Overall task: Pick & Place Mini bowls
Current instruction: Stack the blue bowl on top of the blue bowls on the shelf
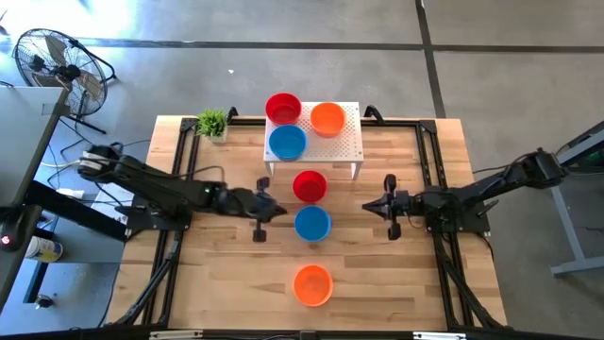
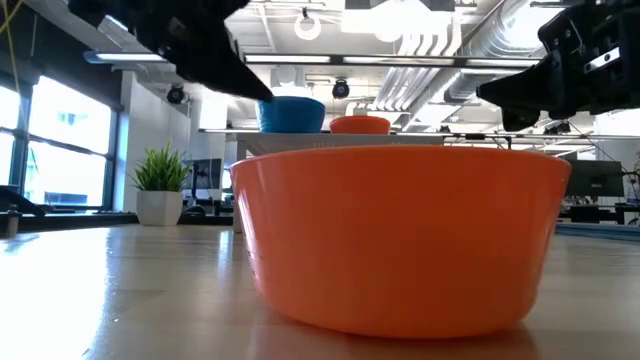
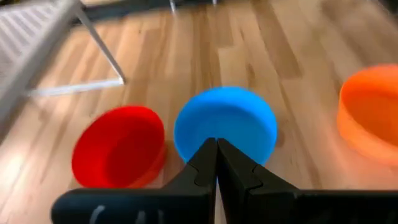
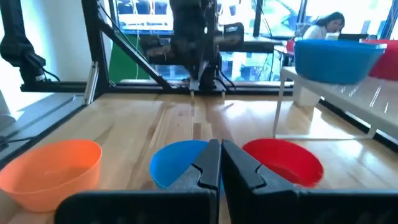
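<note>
Three mini bowls stand in a row on the wooden table: red (image 1: 310,186), blue (image 1: 312,224) and orange (image 1: 312,284), nearest the front edge. Three more sit on the white perforated stand (image 1: 344,146): red (image 1: 283,108), orange (image 1: 327,119) and blue (image 1: 287,143). My left gripper (image 1: 279,209) is shut, left of the red and blue table bowls and pointing at them. In its wrist view the shut gripper (image 3: 216,149) shows before the blue bowl (image 3: 227,124). My right gripper (image 1: 368,205) is shut on the row's right side, level, its tips (image 4: 214,152) facing the blue bowl (image 4: 177,162).
A small green plant (image 1: 213,123) stands at the table's far left corner, beside the stand. Black frame rails (image 1: 179,170) run along both table sides. A fan (image 1: 57,61) stands on the floor beyond the table. The low view is filled by the orange bowl (image 2: 400,235).
</note>
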### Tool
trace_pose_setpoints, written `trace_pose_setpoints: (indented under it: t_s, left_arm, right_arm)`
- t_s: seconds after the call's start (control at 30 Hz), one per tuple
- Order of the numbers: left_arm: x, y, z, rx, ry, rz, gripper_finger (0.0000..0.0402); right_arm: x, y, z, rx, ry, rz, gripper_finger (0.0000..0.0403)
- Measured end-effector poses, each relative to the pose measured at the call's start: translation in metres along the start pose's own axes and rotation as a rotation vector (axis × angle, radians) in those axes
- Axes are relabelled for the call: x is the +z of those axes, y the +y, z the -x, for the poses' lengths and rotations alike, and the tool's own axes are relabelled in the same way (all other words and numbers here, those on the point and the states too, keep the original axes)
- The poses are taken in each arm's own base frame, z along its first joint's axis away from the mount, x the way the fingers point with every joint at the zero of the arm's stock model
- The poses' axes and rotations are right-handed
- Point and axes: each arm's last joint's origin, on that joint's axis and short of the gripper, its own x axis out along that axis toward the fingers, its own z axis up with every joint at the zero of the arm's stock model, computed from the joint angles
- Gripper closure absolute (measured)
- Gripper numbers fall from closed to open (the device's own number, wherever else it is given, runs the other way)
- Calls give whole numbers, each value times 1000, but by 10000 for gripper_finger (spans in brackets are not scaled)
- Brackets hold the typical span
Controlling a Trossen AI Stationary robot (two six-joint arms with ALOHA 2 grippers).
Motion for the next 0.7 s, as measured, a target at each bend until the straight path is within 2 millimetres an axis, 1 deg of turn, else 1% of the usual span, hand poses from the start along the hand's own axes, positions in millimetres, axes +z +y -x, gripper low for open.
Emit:
trace_pose_setpoints:
  t_s: [0.1, 0.23, 0.37, 0.53, 0.6, 0.7]
  left_arm:
    - [10, -8, -13, 10, 65, -28, 396]
    - [24, -12, -29, 5, 122, -46, 396]
    - [40, -16, -41, -50, 149, -45, 396]
    - [53, -21, -55, -81, 209, -69, 396]
    - [56, -22, -57, -116, 247, -73, 395]
    - [63, -24, -64, -136, 255, -72, 380]
  right_arm:
    - [2, 0, 0, 0, -14, 9, 401]
    - [4, 0, 1, -1, -36, 25, 401]
    - [6, 0, 1, -1, -54, 24, 402]
    - [6, -2, 1, -50, -51, 9, 399]
    - [5, -2, 1, -81, -46, -21, 397]
    - [5, -2, 1, -77, -47, -45, 397]
